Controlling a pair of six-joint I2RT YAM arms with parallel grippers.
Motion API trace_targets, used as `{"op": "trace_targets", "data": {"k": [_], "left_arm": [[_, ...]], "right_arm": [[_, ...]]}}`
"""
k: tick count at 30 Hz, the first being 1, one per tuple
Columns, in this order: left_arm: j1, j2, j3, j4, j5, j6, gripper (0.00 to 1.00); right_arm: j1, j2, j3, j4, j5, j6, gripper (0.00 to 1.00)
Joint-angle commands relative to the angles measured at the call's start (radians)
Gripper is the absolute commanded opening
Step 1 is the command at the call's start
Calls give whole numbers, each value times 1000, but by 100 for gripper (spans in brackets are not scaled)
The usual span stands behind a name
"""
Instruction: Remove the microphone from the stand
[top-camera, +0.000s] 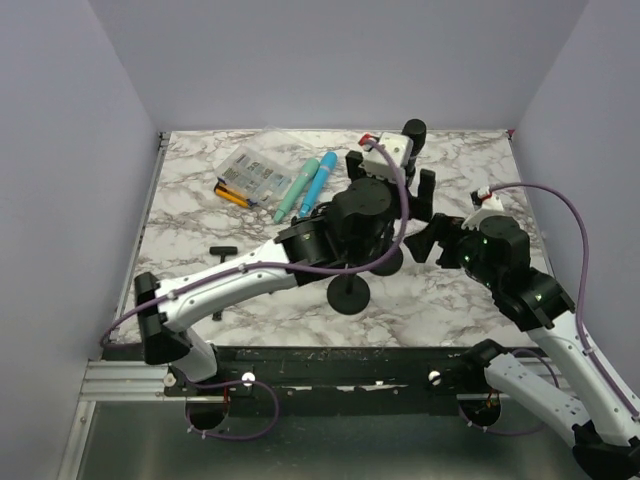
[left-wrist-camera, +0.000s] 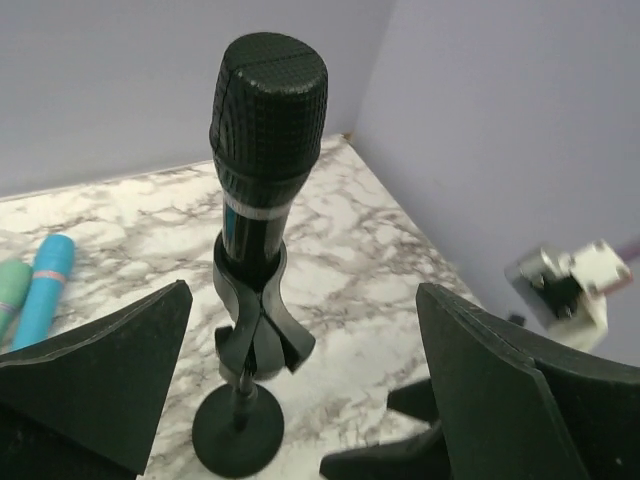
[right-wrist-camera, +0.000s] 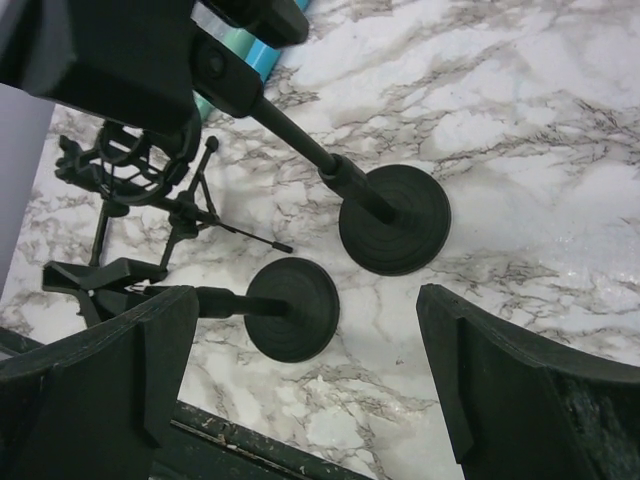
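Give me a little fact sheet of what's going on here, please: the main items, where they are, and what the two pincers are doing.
microphone: black, upright in its stand's clip
stand: round black base on the marble table
second round-base stand: beside the first
left pincer: open, jaws either side of the microphone, not touching it
right pincer: open, above the two bases, holding nothing
blue and green tubes: far left of the table, by a clear box
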Motion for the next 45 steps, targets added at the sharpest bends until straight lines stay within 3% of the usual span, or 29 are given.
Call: {"op": "trace_targets", "data": {"k": [1,5,9,14,18,22,26,32,39,45], "left_arm": [[13,-225,-190,-60,311,-65,99],[89,-419,-372,-9,572,-85,99],[250,-570,-498,17,808,-159,99],[413,-629,-502,-75,959,-157,99],[469,-627,-464,-149,1011,-106,99],[518,-628,-499,-50,1131,-95,99],[566,-569,-516,149,1270,-73,99],[581,-360,-347,205,1392,-25,99],[565,-164,-212,332,1397,-5,99],[526,-12,-63,325,1388,40,99]], "right_arm": [[-2,8,84,10,-55,-32,100],[-1,54,138,13,-60,-31,100],[-1,104,191,42,-46,1,100],[1,239,311,35,-51,45,100],[2,288,378,38,16,97,100],[0,368,408,79,-64,122,99],[1,365,371,84,-68,122,96],[1,261,351,38,-77,-26,100],[1,187,331,-23,-111,-106,100],[1,169,295,-45,-130,-128,100]]}}
